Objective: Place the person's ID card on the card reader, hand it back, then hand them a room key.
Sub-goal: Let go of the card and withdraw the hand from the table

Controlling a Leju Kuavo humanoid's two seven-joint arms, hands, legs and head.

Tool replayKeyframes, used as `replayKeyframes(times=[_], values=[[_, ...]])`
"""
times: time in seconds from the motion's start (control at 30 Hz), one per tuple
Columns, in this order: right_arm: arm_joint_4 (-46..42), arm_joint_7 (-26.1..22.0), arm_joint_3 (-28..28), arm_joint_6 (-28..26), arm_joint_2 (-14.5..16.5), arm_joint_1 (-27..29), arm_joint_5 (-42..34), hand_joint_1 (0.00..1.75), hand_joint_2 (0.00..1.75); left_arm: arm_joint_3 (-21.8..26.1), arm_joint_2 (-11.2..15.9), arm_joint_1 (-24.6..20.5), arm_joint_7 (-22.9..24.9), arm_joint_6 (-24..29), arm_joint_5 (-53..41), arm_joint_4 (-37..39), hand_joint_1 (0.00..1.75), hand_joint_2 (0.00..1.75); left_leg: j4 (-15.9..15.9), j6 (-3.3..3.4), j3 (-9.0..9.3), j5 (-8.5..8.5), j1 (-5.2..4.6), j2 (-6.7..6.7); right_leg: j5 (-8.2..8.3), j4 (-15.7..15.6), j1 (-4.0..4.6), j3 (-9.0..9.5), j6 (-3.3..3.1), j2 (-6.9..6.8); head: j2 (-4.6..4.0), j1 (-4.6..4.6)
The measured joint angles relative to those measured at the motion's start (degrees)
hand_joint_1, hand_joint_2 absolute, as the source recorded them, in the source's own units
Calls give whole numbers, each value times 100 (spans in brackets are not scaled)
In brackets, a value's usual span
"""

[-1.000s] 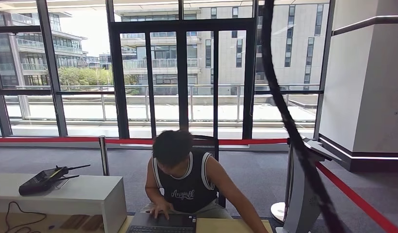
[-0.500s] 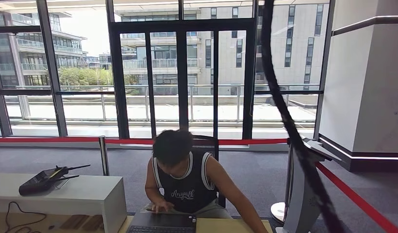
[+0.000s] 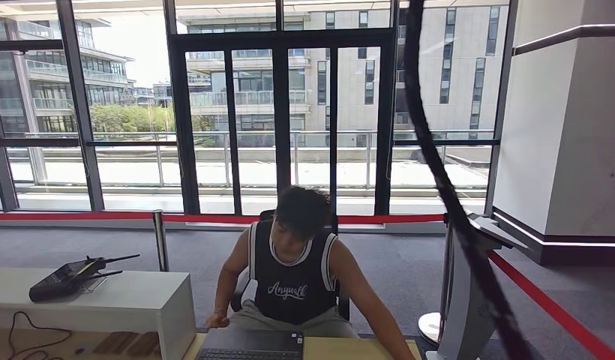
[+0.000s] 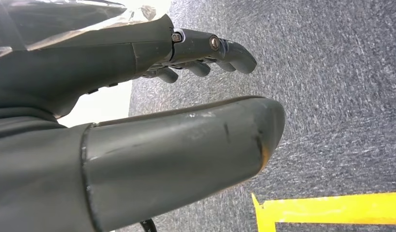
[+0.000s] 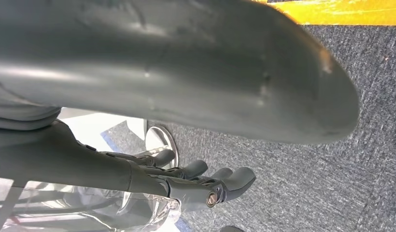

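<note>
Left hand [image 4: 186,111] and right hand [image 5: 186,121] hang above carpet, fingers apart, holding nothing. An ID card would be thin, stiff, slippery: pinch by its edges.

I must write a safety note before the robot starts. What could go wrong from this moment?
1. The person sits close behind the laptop, so an arm rising toward the desk might come near them.
2. The left hand and right hand hang empty over the carpet; no ID card or reader is visible, so a handover could be mistimed.
</note>
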Motion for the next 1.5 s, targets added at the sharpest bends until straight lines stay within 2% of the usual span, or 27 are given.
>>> replayKeyframes(times=[1.5], values=[[0,-57,24,-74,-45,8,-141,0,0,-8,-27,-6,-156,-18,-108,1,0,0,0,0,1,0,0,0,0,0,0,-1,0,0,0,0]])
